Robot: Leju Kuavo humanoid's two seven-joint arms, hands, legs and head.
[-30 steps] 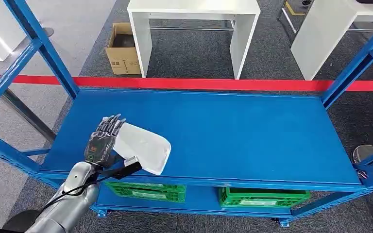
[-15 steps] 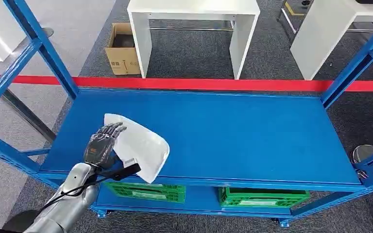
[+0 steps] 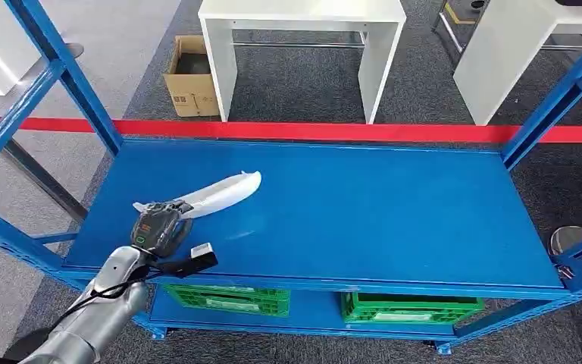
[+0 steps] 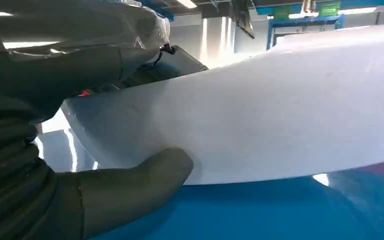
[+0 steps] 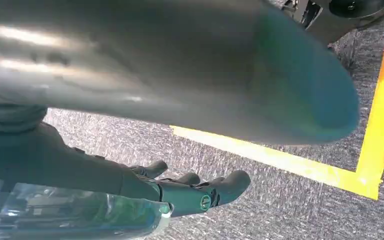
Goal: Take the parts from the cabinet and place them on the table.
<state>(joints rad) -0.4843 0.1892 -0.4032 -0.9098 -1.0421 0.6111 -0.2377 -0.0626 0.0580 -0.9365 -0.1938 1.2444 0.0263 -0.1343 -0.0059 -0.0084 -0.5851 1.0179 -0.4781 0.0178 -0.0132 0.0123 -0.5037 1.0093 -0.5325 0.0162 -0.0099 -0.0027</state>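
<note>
The blue metal cabinet shelf (image 3: 364,212) is wide and bare across its middle and right. Near its front-left edge, the flat white plastic part (image 3: 223,193) is lifted edge-on above the surface, grasped by the left hand (image 3: 159,224). The right hand (image 5: 195,192) hangs over grey carpet, fingers loosely extended, holding nothing.

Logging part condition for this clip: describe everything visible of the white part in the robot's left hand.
The white part is a thin, smooth panel with rounded corners, plain white and matte, plastic-looking. The head view shows it nearly edge-on, tilted, its far end raised over the blue shelf. The left robot hand grips its near end; in the left wrist view the thumb presses one broad face. Whether its lower edge touches the shelf cannot be told.
</note>
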